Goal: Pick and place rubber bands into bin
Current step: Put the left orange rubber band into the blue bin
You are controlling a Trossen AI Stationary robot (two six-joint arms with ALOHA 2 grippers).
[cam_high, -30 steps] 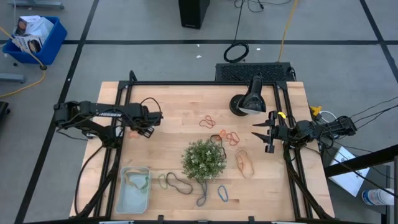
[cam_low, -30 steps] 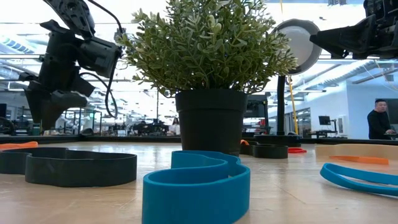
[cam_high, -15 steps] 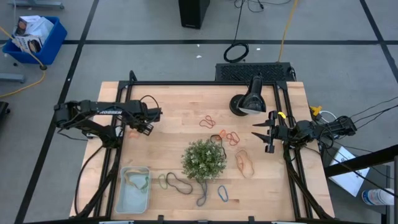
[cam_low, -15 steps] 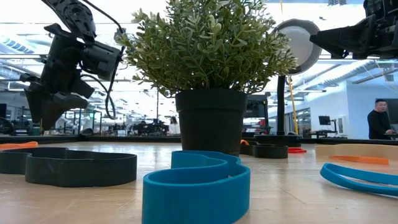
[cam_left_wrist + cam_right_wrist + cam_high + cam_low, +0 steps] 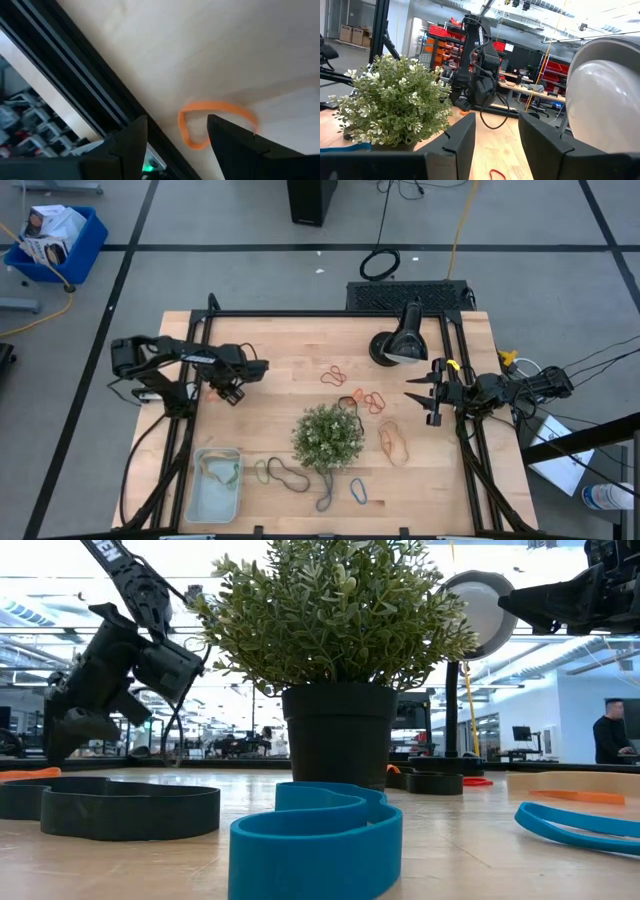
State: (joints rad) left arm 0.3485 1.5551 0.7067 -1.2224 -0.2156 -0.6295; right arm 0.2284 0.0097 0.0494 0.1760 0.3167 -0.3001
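- The left gripper (image 5: 232, 393) hangs over the left side of the wooden surface (image 5: 290, 345), near the black frame rail; its jaws are spread and grasp nothing.
- In the left wrist view, an orange rubber band (image 5: 215, 122) lies flat on the wood just beyond the 2 dark fingers (image 5: 127, 145), beside the black rail.
- The right gripper (image 5: 420, 401) waits above the right side of the surface, its jaws parted and empty, pointing toward the plant (image 5: 328, 437).
- The bin (image 5: 215, 481), a pale blue tray, sits at the near-left corner of the surface with a greenish band (image 5: 222, 469) lying inside it.
- The rubber bands (image 5: 375, 400) are scattered around the plant: orange-red loops behind it, a tan one (image 5: 393, 442) to its right, dark ones (image 5: 282, 473) to its left, and a blue one (image 5: 358, 491) in front.
- In the low view, the blue band (image 5: 315, 835) lies closest, with a dark band (image 5: 110, 810) beside it and the plant's black pot (image 5: 340, 735) behind.
- A black lamp (image 5: 400, 340) stands at the far-right of the surface.
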